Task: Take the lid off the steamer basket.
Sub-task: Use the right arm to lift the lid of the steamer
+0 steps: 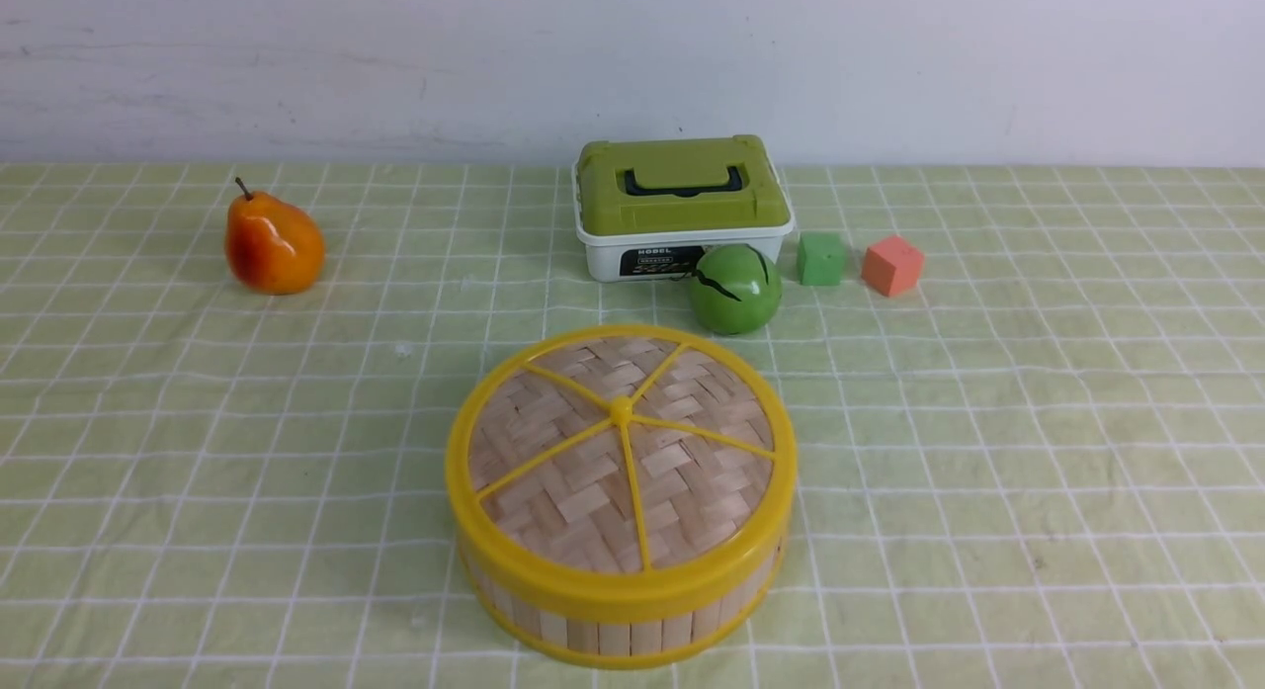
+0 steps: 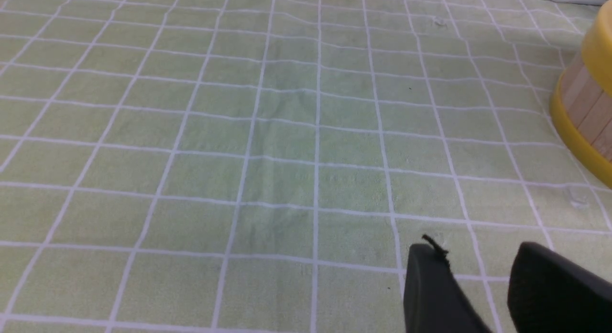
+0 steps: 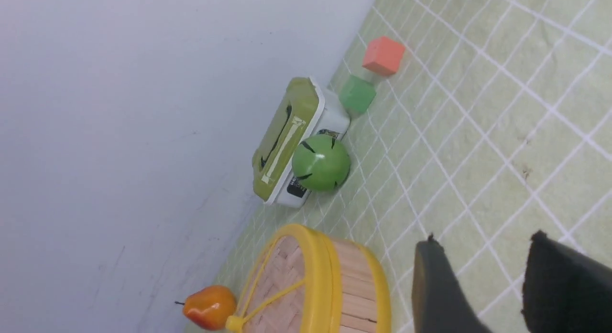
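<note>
Right end effector (image 3: pixel 484 241) gapes near woven, yellow-spoked lid (image 1: pixel 621 442) capping steamer basket (image 1: pixel 613 628).

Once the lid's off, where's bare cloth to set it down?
Two wide bare patches: left of the basket, nearer than the pear; and right of the basket, nearer than the green cube and red cube. Behind it is crowded: box, ball and both cubes cluster.

The table (image 1: pixel 1038 452) carries a pear (image 1: pixel 274 244) upper left, a box (image 1: pixel 682 210), ball (image 1: pixel 734 288), green cube (image 1: pixel 821 258) and orange cube (image 1: pixel 892 265) upper centre, and a basket (image 1: pixel 613 632) lower centre.
</note>
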{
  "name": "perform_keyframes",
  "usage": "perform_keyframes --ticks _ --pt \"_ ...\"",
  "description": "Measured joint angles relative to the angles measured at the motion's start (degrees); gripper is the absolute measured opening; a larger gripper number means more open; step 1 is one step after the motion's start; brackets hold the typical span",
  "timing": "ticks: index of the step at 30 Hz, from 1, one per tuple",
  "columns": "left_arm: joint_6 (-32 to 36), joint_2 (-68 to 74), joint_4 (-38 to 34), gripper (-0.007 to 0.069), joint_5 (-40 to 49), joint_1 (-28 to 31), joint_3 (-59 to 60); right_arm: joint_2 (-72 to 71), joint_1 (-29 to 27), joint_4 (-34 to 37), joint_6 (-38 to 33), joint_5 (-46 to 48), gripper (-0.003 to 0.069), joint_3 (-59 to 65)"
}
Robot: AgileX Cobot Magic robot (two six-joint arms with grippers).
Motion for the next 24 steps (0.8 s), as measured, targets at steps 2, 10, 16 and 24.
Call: perform_keyframes --ticks 2,10,16,24 --pt "0.0 0.0 0.0 0.0239 0.0 0.0 0.0 0.0 0.0 -0.3 -4.6 0.2 0.0239 0.0" --pt "0.0 0.0 0.0 0.0239 0.0 0.0 0.0 13.3 0.0 -10.2 -22.4 15.2 0.0038 -19.1" --pt "0.0 0.0 0.0 0.0239 0.0 0.0 0.0 38.4 0.0 -22.6 -32.9 37.4 -0.0021 -47.3" --pt "0.0 0.0 0.0 0.0239 0.0 0.0 0.0 60.0 8.4 -27.2 -37.0 49.3 -0.0003 -67.4"
